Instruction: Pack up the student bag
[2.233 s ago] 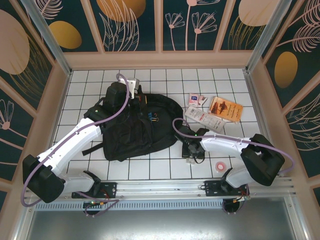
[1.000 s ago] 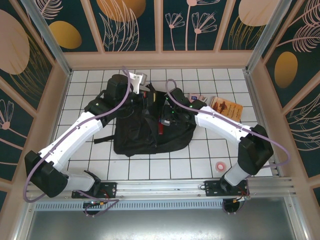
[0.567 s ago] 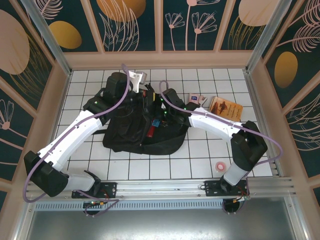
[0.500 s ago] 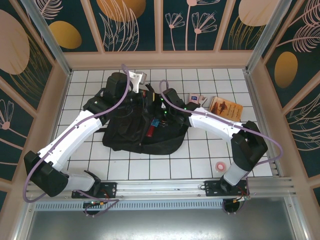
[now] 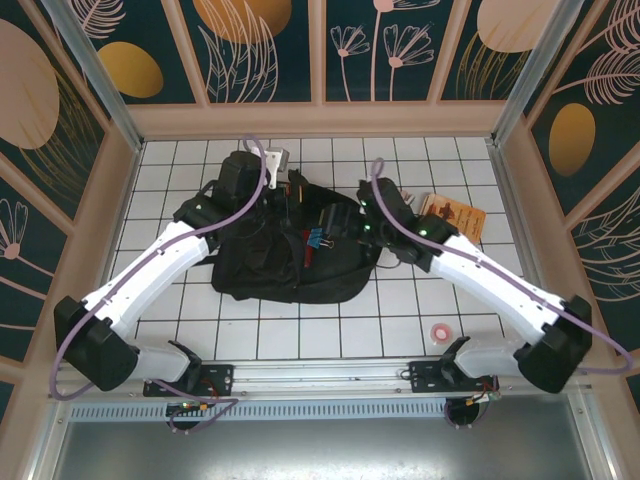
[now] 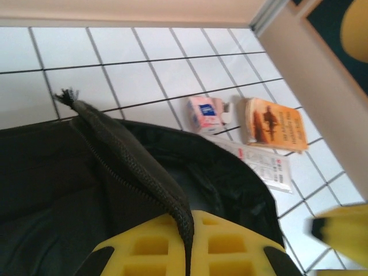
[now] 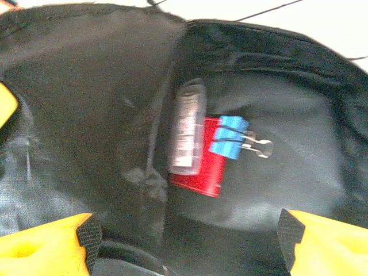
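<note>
One student bag [image 5: 265, 270], mid-table left of centre, long axis roughly left-right, mouth open upward at the far side. Your left gripper [image 6: 184, 253] is clamped on its zipper edge [image 6: 132, 167] (holding the mouth up). Right gripper [image 7: 184, 241] gapes wide, empty. Since half a second ago it has backed rightward out of the mouth. A blue binder clip [image 7: 230, 138] lies inside.
</note>
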### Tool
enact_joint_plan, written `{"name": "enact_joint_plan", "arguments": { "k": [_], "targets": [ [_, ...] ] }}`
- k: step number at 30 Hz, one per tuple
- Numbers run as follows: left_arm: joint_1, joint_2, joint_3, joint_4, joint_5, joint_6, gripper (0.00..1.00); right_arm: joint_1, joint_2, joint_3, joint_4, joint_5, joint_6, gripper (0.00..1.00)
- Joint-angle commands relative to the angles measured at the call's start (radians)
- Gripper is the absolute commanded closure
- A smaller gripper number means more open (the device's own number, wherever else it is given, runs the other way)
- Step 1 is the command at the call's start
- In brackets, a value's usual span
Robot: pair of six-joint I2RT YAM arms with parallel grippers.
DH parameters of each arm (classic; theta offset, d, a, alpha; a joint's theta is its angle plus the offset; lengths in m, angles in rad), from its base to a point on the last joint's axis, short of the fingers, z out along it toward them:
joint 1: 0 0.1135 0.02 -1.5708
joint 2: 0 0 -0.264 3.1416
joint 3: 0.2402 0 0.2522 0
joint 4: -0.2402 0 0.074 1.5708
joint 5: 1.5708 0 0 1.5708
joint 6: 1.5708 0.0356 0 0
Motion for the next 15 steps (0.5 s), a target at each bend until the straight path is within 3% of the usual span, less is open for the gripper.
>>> {"name": "enact_joint_plan", "arguments": {
  "k": [1, 8, 15],
  "targets": [
    [0.001, -0.010, -0.035, 0.074, -0.129, -0.027, 1.00, -0.017, -0.048, -0.046, -0.323, 0.204, 0.162, 0.16],
    [0.005, -0.090, -0.085, 0.076, -0.326, -0.030, 1.00, -0.052, -0.046, -0.197, -0.626, 0.192, 0.430, 0.01],
    [0.005, -0.121, -0.086, 0.080, -0.295, -0.029, 1.00, -0.166, -0.096, -0.409, -0.546, -0.021, 0.498, 0.01]
  ]
}}
